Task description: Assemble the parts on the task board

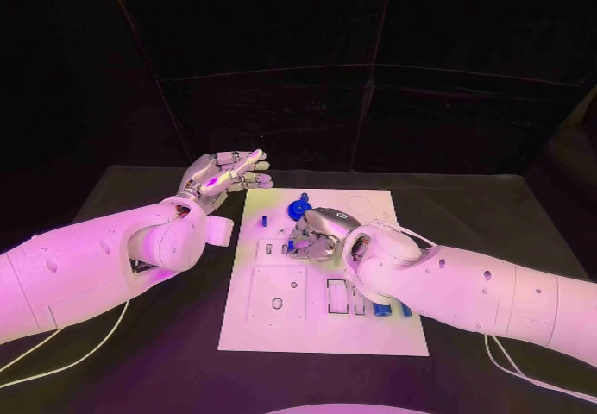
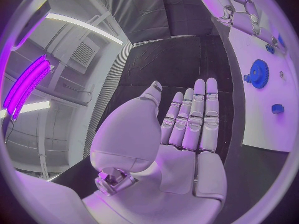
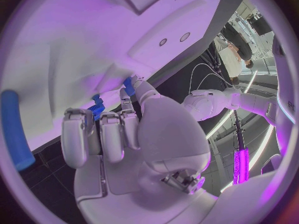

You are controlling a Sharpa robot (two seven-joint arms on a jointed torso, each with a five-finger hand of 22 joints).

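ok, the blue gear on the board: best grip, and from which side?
Take the blue gear by its toothed rim, coming straight down from above. It lies flat on the board, so only the rim and top are exposed. The open left hand is free; the right hand is busy.

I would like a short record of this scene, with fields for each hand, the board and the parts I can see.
left hand: raised off the board's far left corner, fingers straight, holding nothing
right hand: down on the task board, fingers curled at a small blue part; grip not clear
blue gear: on the board's far end, just beyond the right hand
blue pieces: at the board's right edge, nearer the robot
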